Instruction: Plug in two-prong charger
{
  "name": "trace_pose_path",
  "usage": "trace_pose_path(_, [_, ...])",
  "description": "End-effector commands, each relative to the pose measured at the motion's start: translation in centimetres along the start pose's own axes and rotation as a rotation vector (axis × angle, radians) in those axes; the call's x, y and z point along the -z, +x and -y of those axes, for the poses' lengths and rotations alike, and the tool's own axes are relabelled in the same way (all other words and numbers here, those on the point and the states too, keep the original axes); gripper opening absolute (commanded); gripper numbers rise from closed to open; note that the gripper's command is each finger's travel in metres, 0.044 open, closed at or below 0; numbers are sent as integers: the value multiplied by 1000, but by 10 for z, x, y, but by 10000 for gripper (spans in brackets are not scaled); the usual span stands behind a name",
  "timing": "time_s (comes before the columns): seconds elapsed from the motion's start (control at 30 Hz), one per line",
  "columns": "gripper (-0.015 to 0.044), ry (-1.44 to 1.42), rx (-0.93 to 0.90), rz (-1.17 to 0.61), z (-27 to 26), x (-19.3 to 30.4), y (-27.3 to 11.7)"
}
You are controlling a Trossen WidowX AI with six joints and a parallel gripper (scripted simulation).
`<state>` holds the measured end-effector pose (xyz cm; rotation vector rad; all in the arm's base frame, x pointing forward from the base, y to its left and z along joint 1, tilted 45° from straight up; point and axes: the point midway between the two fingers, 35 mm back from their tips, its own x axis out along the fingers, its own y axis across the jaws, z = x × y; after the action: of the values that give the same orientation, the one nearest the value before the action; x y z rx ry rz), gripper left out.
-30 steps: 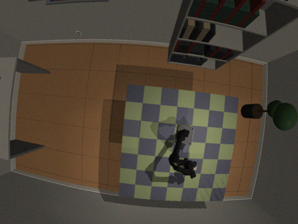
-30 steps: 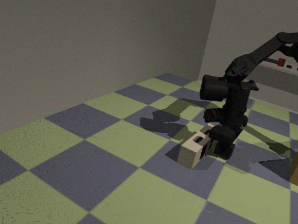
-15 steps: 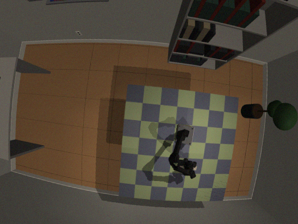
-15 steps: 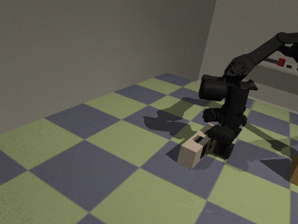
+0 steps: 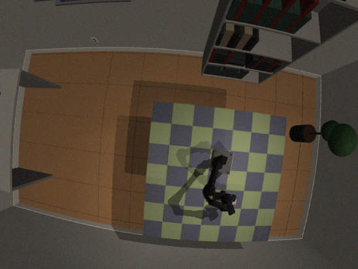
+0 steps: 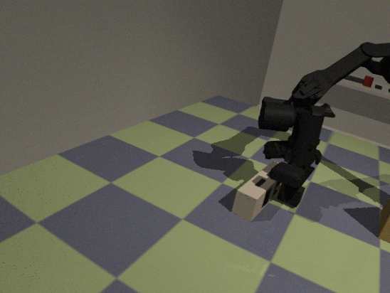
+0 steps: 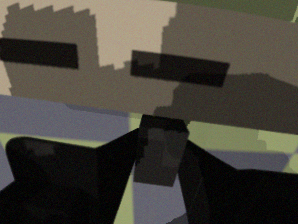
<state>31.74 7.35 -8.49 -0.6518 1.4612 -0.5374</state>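
Note:
The power strip [image 5: 234,202] [image 6: 248,191] [image 7: 115,90] is a beige block on the checkered mat, with dark rectangular recesses in its top and dark openings in the side facing my gripper. My gripper [image 6: 291,199] [image 7: 157,135] is shut on the charger [image 7: 159,160], a small dark block, close beside that side of the strip. In the wrist view the charger's front end meets the strip's lower edge, nearest the right-hand recess. The prongs are hidden there. A bit of gold shows between strip and gripper in the exterior view; how far the prongs are in cannot be told.
The arm's base stands on a grey plate [image 5: 228,168] on the checkered mat [image 5: 160,134] [image 6: 153,245]. An ochre block [image 6: 386,225] is cut off at the right edge of the exterior view. A bookshelf [image 5: 258,49] and a potted plant [image 5: 302,134] stand off the mat.

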Motion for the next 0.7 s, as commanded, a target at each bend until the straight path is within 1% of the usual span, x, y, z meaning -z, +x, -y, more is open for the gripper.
trace_pose_path(0.0, [0, -6, 5, 0, 0, -2, 1])
trace_pose_path(0.67, [0, -6, 5, 0, 0, -8, 0])
